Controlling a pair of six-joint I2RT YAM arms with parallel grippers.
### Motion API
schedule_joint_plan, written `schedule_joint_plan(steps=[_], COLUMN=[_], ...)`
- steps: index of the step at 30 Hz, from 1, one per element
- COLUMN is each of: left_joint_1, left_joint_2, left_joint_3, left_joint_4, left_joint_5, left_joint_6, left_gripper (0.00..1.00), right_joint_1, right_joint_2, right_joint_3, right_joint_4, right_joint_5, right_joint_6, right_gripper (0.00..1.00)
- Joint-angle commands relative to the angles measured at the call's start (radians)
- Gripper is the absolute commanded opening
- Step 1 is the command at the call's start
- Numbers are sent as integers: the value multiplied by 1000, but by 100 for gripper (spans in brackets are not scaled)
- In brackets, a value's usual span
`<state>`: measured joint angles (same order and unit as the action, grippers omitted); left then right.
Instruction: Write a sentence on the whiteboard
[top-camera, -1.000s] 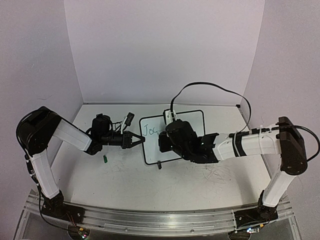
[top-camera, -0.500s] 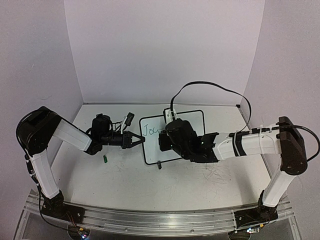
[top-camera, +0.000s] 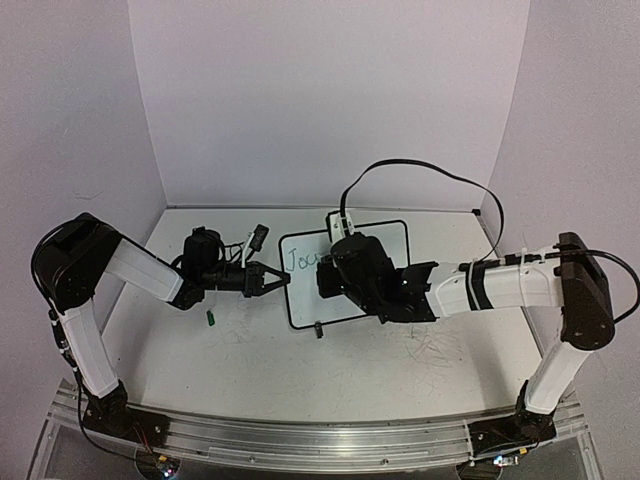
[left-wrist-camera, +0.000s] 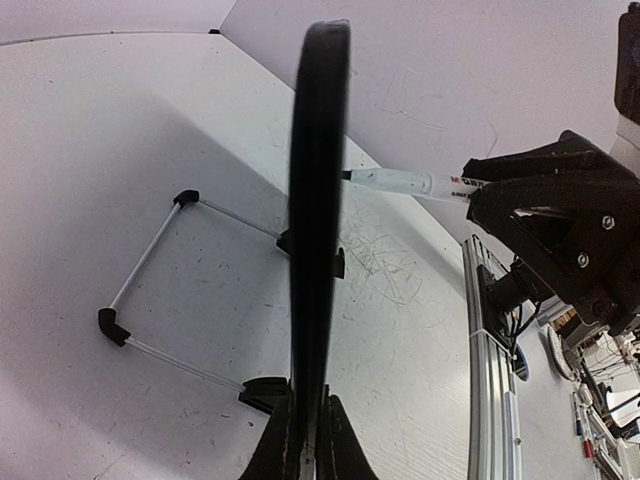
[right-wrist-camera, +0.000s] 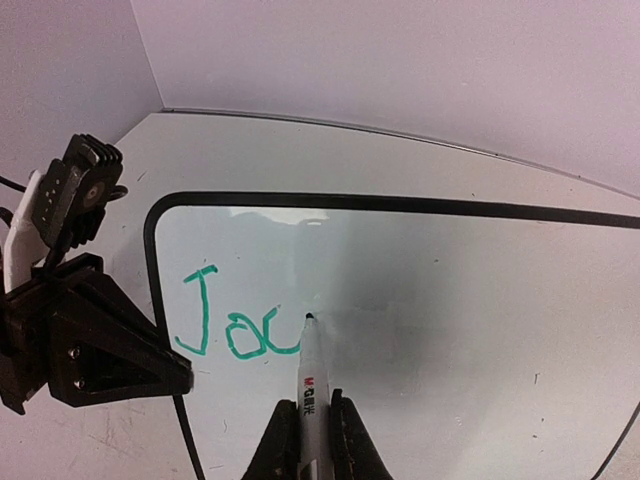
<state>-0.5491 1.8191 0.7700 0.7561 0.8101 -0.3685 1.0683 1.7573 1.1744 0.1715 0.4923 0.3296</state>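
Left jaws pinch the whiteboard (top-camera: 300, 300) tight at its nine-o'clock edge, bracing it, while right jaws clamp the marker (right-wrist-camera: 308, 375), its tip extending the green letters (right-wrist-camera: 235, 330) at ten o'clock.

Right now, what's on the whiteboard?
Green letters "Jo" and an unfinished stroke, the marker tip at its end; the whiteboard is otherwise blank in the wrist view. From above, the right gripper hides its middle.

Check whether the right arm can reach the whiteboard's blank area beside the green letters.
Likely yes: the marker in the right hand meets the whiteboard beside the letters, and nothing covers the blank area.
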Motion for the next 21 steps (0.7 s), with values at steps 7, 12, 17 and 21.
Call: schedule_joint_plan(steps=[7, 12, 17, 21], left_joint_1=[-12, -12, -12, -13], left_joint_2=[-39, -36, -36, -39], left_joint_3=[-6, -6, -5, -7], left_joint_4=[13, 13, 13, 13], left_joint_5=[30, 32, 31, 31], left_joint_6=[16, 16, 16, 16], left_gripper=[0, 0, 0, 0], right_joint_1=[-6, -5, -2, -2], right_joint_2=[-15, -16, -16, -19], right_joint_3=[15, 1, -5, -17], right_joint_4=[-35, -42, -47, -52], right_joint_5=[5, -4, -7, -8], right_joint_6=[25, 45, 54, 65], right_gripper=[0, 0, 0, 0])
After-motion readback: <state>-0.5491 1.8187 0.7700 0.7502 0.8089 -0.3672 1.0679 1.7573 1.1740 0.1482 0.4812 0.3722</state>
